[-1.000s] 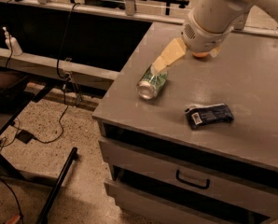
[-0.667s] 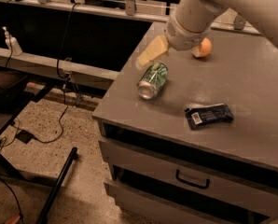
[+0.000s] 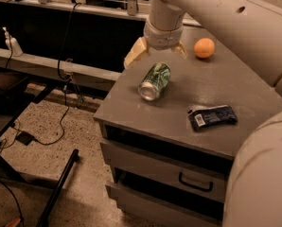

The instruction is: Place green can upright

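Observation:
The green can [image 3: 155,81] lies on its side on the grey cabinet top [image 3: 226,86], near the left edge, with one silver end facing the front left. My gripper [image 3: 157,52] hangs just behind the can, close above the cabinet top. Its two cream fingers [image 3: 134,54] are spread apart, one on each side, and hold nothing. The gripper does not touch the can.
An orange round fruit [image 3: 204,47] sits at the back of the cabinet top, right of the gripper. A flat dark blue snack packet [image 3: 212,117] lies near the front right. Drawers with a handle [image 3: 195,184] are below. Cables and a black stand leg [image 3: 58,188] lie on the floor to the left.
The gripper has swung left and back, staying close behind the can. The can, fruit and packet have not moved.

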You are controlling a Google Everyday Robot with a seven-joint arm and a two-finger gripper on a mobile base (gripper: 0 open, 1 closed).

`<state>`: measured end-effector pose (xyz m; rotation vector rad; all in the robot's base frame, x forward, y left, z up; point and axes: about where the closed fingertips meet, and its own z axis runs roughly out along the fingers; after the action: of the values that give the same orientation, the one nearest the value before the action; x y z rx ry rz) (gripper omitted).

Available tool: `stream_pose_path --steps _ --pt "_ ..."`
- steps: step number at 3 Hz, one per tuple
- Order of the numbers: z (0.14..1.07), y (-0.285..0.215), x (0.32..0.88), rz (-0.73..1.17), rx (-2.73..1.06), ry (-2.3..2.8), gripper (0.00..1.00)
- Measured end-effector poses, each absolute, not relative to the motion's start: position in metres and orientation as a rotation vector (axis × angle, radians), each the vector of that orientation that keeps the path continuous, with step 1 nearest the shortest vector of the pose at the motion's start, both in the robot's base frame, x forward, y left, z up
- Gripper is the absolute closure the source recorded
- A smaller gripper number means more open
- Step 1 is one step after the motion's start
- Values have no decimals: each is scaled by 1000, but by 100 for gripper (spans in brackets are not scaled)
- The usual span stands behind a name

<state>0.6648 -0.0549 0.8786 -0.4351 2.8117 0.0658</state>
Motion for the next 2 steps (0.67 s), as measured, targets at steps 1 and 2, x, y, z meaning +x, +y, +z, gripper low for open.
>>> stream_pose_path --steps 1,2 --pt "879 -56 665 68 -438 2809 0" --pt "878 -61 664 0 -248 2883 0"
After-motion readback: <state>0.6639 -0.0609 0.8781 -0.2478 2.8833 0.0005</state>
